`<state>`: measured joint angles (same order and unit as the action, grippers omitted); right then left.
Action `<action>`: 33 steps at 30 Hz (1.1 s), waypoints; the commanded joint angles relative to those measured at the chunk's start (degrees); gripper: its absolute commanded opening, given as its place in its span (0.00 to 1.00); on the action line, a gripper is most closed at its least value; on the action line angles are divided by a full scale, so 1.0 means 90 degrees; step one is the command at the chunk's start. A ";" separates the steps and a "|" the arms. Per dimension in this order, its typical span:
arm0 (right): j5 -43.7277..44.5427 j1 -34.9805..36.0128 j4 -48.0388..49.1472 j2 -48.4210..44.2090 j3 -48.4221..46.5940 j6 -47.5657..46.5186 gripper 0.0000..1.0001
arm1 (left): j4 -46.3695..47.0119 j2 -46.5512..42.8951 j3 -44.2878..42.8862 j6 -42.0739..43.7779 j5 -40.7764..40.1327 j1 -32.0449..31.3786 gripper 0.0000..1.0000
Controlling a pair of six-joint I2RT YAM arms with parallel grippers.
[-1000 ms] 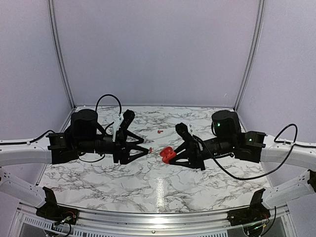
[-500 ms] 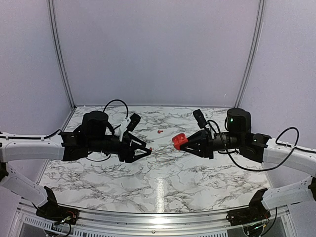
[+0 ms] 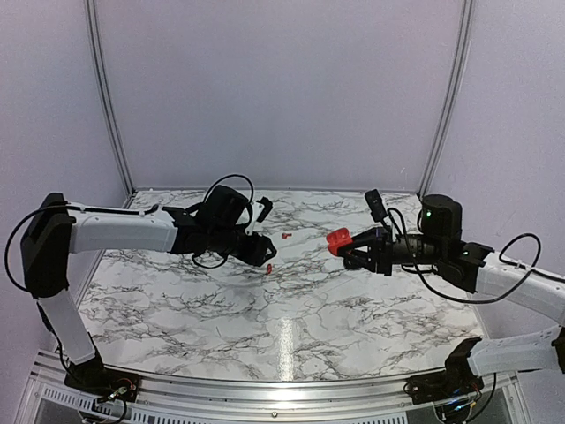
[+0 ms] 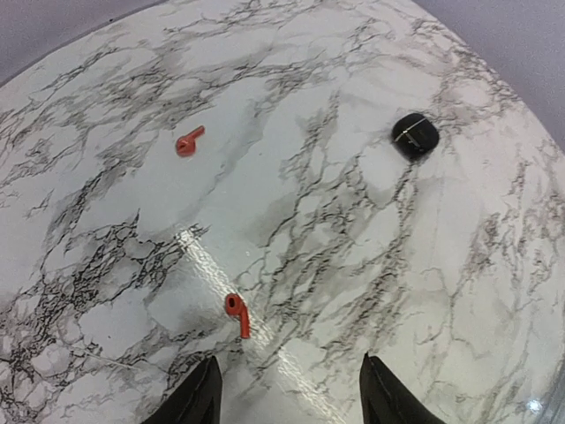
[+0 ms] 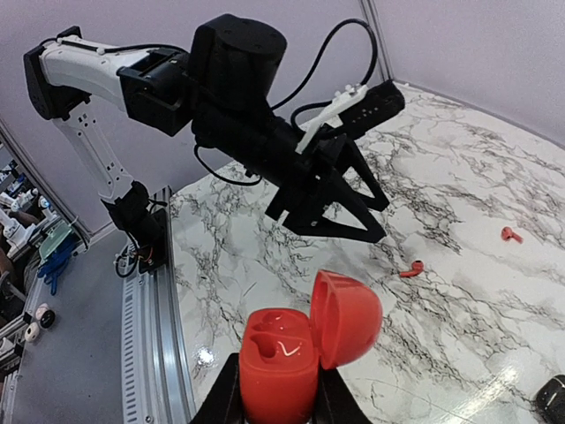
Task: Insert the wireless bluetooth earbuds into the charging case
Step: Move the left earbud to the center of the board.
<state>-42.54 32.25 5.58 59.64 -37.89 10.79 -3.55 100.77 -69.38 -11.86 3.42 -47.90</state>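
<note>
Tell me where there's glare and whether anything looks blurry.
Top external: bright glare streak on the table near the front edge. Left wrist: a pale streak runs past the nearer red earbud, all sharp. Right wrist: red case crisp, glossy highlight inside.

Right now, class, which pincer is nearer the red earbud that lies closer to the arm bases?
Left. The left pincer sits open just short of that earbud; the right pincer is well off to its right, gripping the open red case.

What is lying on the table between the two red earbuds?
Nothing lies there. In the left wrist view, only bare marble table stretches from the nearer red earbud to the farther red earbud.
</note>
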 commanded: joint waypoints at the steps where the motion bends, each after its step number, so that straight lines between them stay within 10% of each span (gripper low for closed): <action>1: -0.0009 -0.0051 0.0217 -0.0139 0.0116 0.0022 0.02 | -0.1005 0.0799 -0.0723 -0.0029 -0.0556 0.0153 0.54; 33: -0.0361 -0.0040 0.0219 -0.0370 0.0190 -0.0398 0.00 | -0.2318 0.3104 -0.2844 0.0388 -0.0491 0.0234 0.25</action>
<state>-44.80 32.23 6.83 57.04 -35.35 7.86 -21.63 127.72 -94.06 -8.88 -0.60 -46.06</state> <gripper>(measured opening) 0.210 0.278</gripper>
